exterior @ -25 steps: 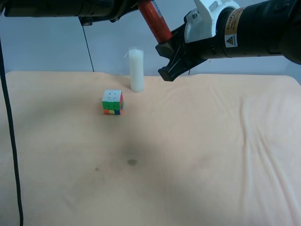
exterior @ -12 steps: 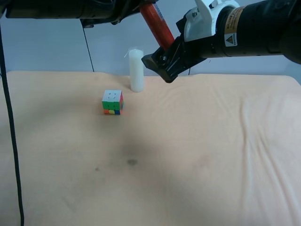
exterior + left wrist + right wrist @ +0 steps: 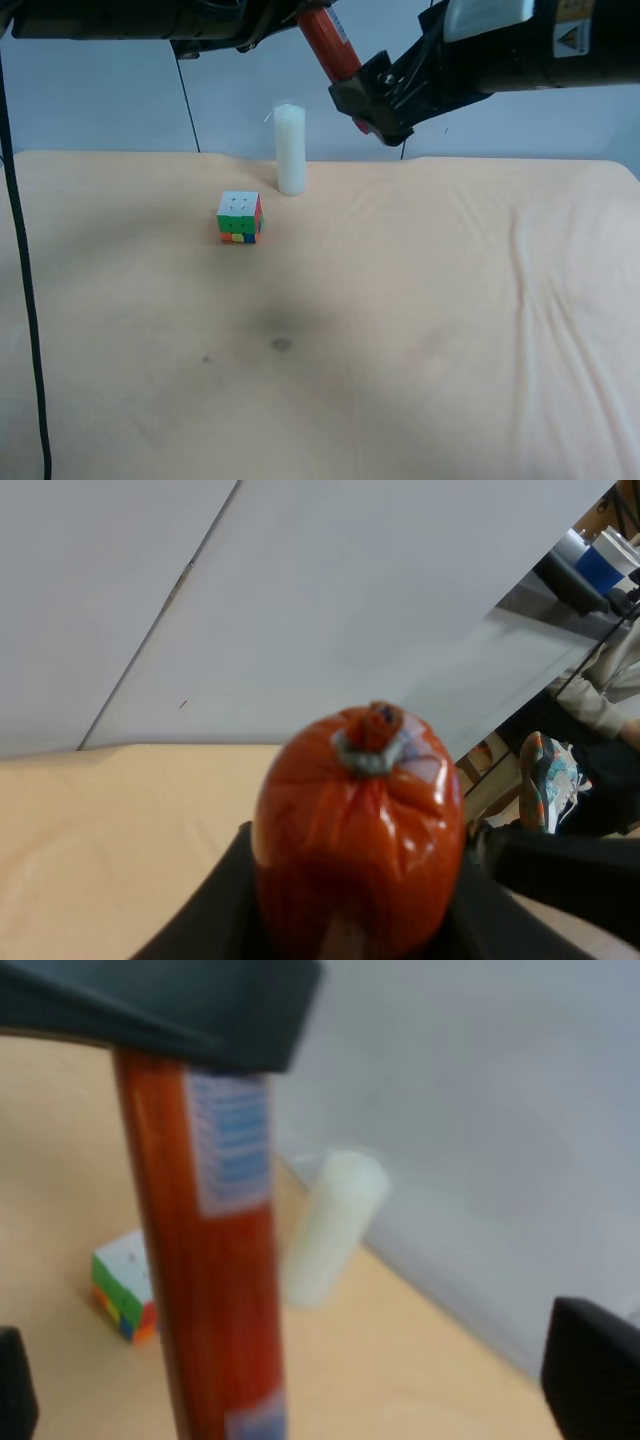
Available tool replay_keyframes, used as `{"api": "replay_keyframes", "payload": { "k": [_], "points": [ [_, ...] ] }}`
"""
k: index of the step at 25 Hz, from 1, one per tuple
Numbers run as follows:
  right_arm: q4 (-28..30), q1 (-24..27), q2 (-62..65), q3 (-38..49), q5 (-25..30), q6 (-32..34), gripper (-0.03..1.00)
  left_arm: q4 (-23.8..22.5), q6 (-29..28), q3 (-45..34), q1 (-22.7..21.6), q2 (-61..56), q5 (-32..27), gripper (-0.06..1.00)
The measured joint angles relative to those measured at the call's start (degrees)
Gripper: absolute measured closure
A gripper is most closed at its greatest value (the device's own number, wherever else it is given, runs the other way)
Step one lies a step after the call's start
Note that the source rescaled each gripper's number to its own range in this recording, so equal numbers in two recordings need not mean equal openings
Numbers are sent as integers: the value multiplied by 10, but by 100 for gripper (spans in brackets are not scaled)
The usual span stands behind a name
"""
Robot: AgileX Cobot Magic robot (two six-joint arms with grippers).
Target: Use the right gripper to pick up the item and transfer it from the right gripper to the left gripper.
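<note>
Red and slim, the item point(image 3: 333, 47) slants down from the left gripper point(image 3: 283, 17), whose fingers are clamped on its upper end high above the surface point(image 3: 400, 320), while the right gripper point(image 3: 372, 100) holds its fingers point(image 3: 592, 1365) wide apart either side of the lower end.

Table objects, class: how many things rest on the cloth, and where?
2. The puzzle cube sits toward the exterior high view's left; the white candle stands upright just beyond it. None seem hidden.
</note>
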State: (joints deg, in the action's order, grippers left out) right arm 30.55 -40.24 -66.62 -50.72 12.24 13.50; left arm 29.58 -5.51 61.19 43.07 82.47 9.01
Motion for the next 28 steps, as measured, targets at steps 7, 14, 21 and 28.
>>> {"api": "replay_keyframes", "payload": {
  "k": [7,14,21,28],
  "points": [
    [-53,-1,122,0,211,2,-3,0,0,0,0,0,0,94],
    [-91,-2,211,0,475,-45,-3,0,0,0,0,0,0,94],
    [-138,-2,296,0,571,-92,-3,0,0,0,0,0,0,94],
    [-271,-3,442,66,572,-117,-2,0,0,0,0,0,0,94]
  ]
}}
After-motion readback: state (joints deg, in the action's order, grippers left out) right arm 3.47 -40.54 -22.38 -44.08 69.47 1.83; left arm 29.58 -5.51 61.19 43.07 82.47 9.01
